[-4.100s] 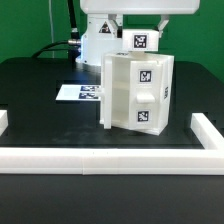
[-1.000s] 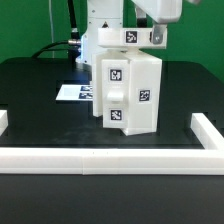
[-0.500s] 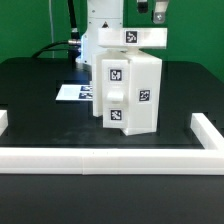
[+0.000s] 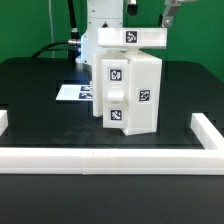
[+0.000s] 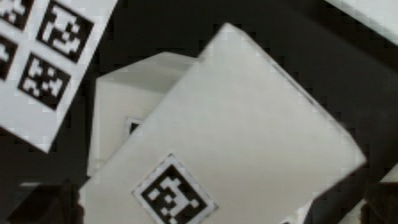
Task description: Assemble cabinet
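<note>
arm: glossy white, rounded shells | cables: thin, black | pincer: grey, dark fingers

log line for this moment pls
gripper: open, empty, above cabinet | cabinet: upright on table, untouched | marker board: flat behind cabinet

The cabinet is smooth white plastic, faintly glossy, with tags printed matt black on it. The bench underneath: matt black, even. Along its front edge, the border rail looks the same smooth white plastic.
</note>
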Controlling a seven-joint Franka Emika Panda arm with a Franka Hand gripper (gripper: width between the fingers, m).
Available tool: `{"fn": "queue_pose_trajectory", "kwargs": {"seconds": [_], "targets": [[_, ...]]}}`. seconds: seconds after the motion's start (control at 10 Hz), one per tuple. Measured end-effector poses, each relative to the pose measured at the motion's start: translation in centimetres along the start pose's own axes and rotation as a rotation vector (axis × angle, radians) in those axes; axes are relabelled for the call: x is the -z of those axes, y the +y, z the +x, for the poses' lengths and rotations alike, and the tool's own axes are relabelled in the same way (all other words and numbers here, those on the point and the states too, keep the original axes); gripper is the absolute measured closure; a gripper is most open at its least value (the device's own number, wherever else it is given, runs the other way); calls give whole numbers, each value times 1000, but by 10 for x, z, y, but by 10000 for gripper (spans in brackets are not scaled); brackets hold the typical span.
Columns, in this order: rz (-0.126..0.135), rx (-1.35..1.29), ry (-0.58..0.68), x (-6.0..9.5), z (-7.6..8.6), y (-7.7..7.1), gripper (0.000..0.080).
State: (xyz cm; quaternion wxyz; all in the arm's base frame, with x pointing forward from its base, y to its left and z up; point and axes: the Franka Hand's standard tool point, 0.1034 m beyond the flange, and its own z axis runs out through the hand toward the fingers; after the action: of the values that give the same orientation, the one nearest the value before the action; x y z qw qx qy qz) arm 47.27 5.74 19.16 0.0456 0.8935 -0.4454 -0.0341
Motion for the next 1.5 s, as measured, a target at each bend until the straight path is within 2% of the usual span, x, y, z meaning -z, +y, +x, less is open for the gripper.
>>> {"fn": "queue_pose_trajectory", "kwargs": {"seconds": [0.5,0.7,0.9,1.0,1.2,1.5], "targets": [[0,399,-1,0,0,0,2],[27,629,17,7,-6,-7,2],[75,908,17,13,-8,-13,2],[87,1019,20,13,-7,-13,2],[84,1122,25,13,-7,-13,2],[85,1454,45,11,-9,-14,2]]}}
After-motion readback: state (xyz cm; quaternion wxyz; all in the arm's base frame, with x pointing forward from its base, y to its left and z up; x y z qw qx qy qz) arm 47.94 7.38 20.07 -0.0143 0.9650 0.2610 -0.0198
